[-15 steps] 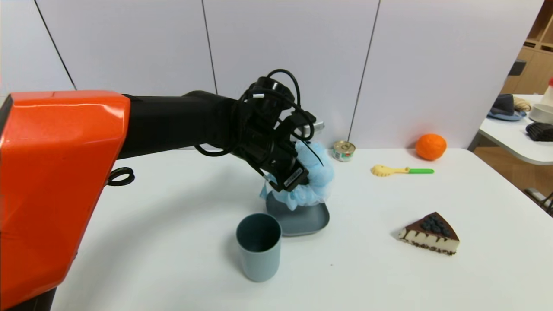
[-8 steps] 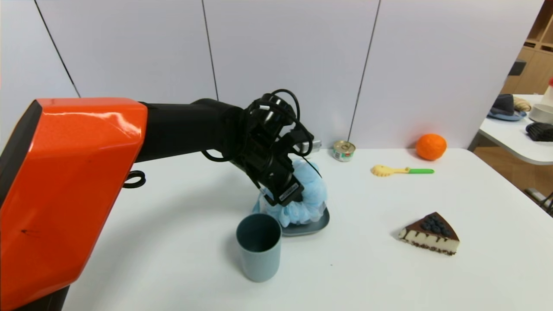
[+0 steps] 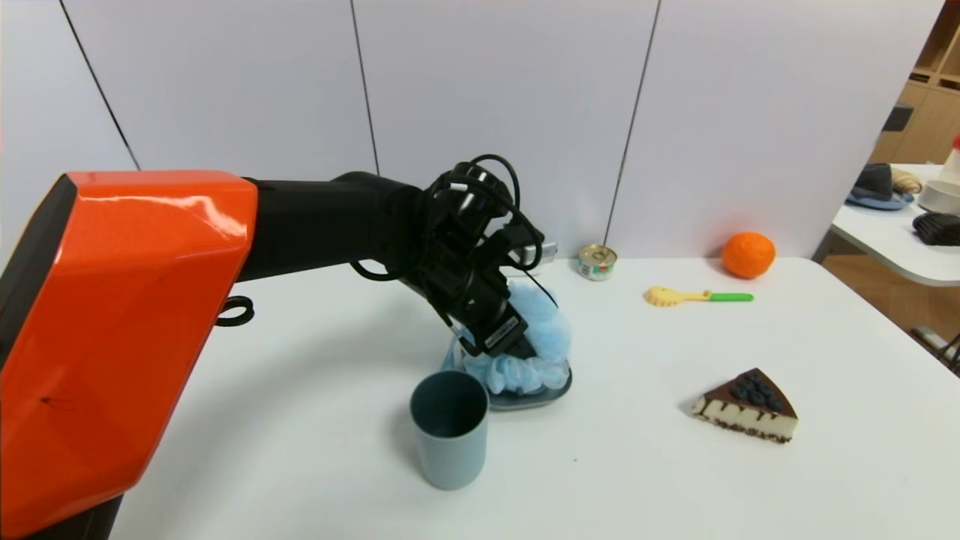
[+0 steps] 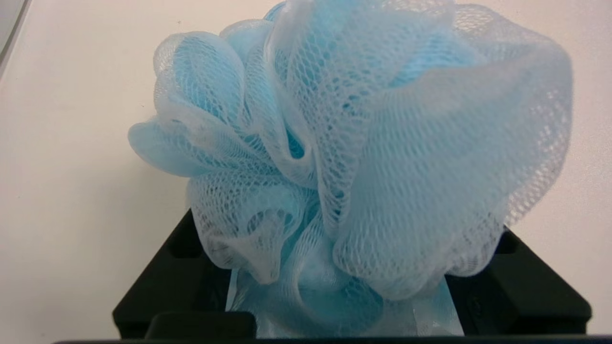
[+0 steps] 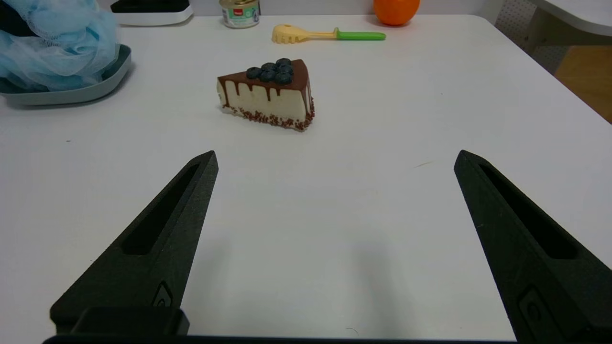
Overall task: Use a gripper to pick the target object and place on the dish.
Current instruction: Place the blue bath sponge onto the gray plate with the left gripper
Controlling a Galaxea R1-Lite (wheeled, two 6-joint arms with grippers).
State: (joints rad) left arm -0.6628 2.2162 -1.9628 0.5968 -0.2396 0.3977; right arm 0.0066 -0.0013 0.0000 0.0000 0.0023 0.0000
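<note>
Left hand (image 3: 517, 349) low over the dish (image 3: 559, 386), reaching in from the left, its fingers around the light-blue bath pouf (image 3: 536, 352). Pouf sits on the dish, ruffles spilling toward the near rim. Left wrist view: pouf (image 4: 354, 157) fills the space between the black fingers, mesh bulging over both; cannot tell whether the fingers are clamped on it or have let go.

Right hand (image 5: 334, 162) low over the near right part of the table (image 3: 675, 480), fingers spread wide, nothing between them.

Grey-blue cup (image 3: 448, 427) stands upright just near-left of the dish, close to its rim. Cake slice (image 3: 746, 405) to the right of the dish, well apart. Far side of the table: small tin (image 3: 597, 262), yellow pasta fork with green handle (image 3: 694, 296), orange ball (image 3: 748, 254) farthest right.
</note>
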